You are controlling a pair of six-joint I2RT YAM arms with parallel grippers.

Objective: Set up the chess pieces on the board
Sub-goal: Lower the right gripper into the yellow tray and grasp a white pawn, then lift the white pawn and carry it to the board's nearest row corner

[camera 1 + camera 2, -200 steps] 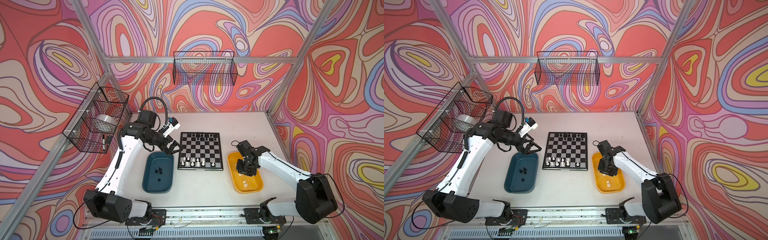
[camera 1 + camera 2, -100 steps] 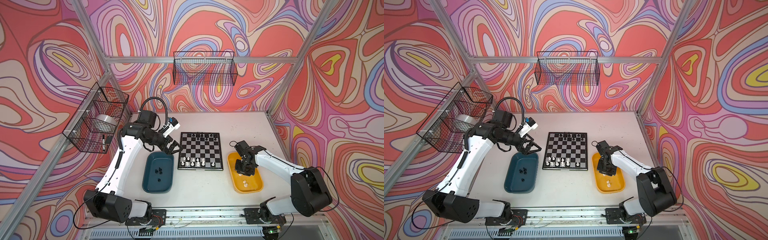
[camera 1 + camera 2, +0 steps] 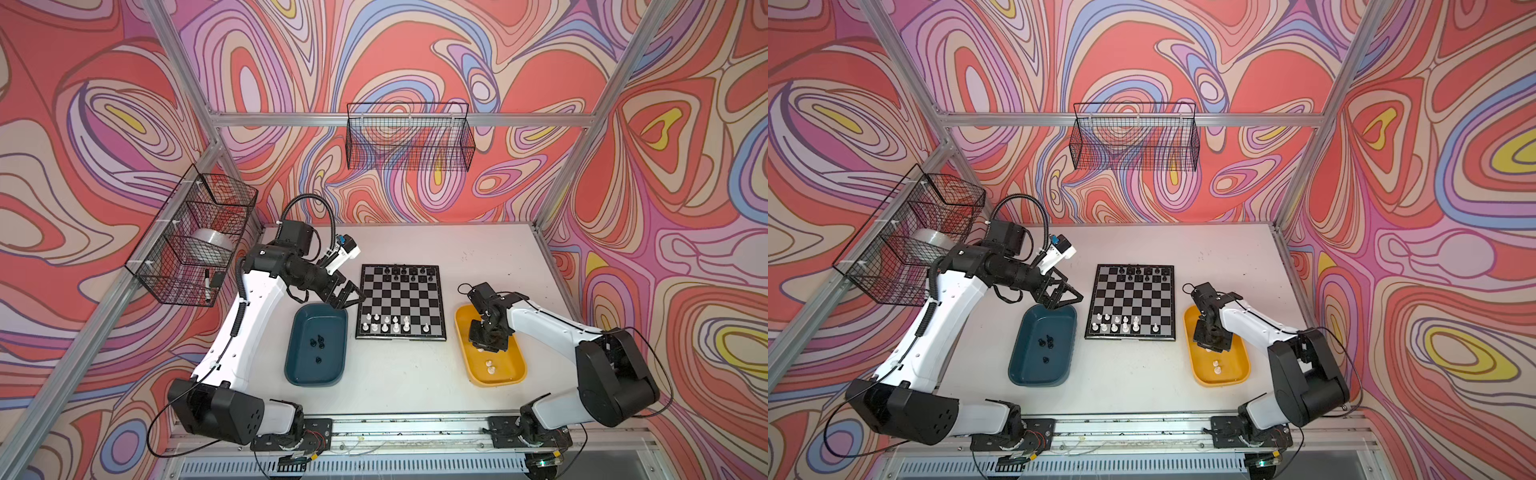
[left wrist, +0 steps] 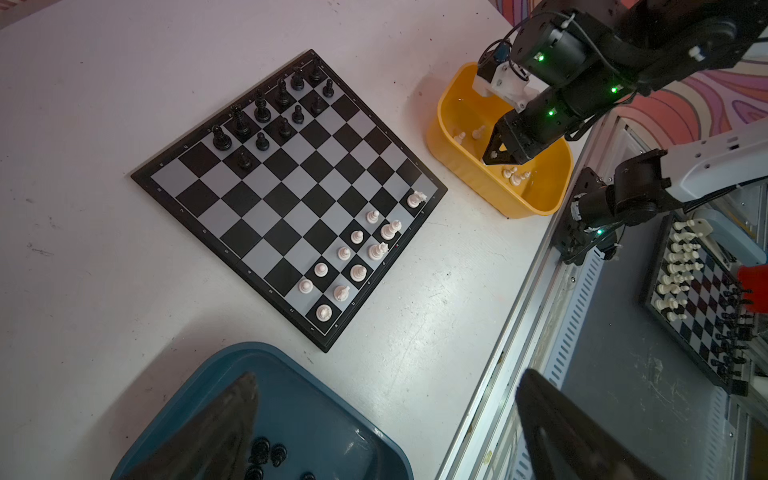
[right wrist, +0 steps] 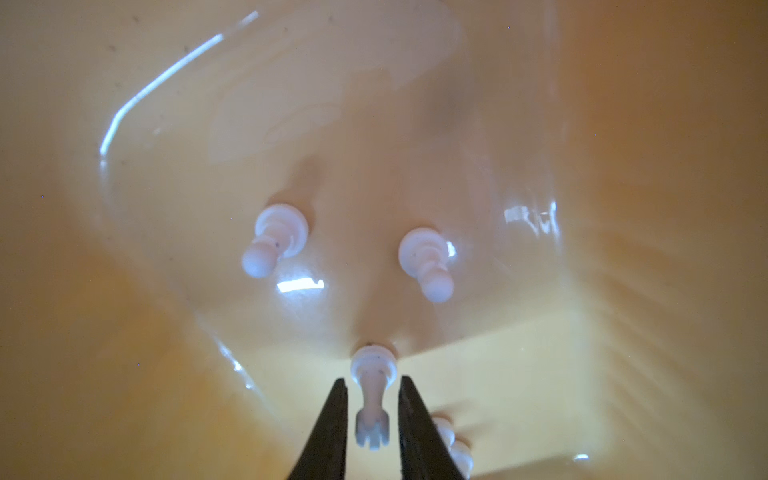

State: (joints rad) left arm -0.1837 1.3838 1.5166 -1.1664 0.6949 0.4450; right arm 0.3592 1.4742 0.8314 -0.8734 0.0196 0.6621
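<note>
Right gripper [image 5: 372, 380] inside yellow tray [image 5: 104, 353], jaws narrowly apart. White piece [image 5: 372, 363] lies between fingers [image 5: 332, 424], slim gap each side. Two white pawns [image 5: 275, 239] lie just ahead.

The left arm [image 3: 254, 316], based at 7 o'clock in both top views, has white shells, black joints and a black ribbed hose [image 3: 309, 200]. The right arm [image 3: 548, 328], based at 4 o'clock, looks the same, with small green lights [image 4: 540, 57]. The left gripper [image 3: 353, 302] is a black triangular frame.
</note>
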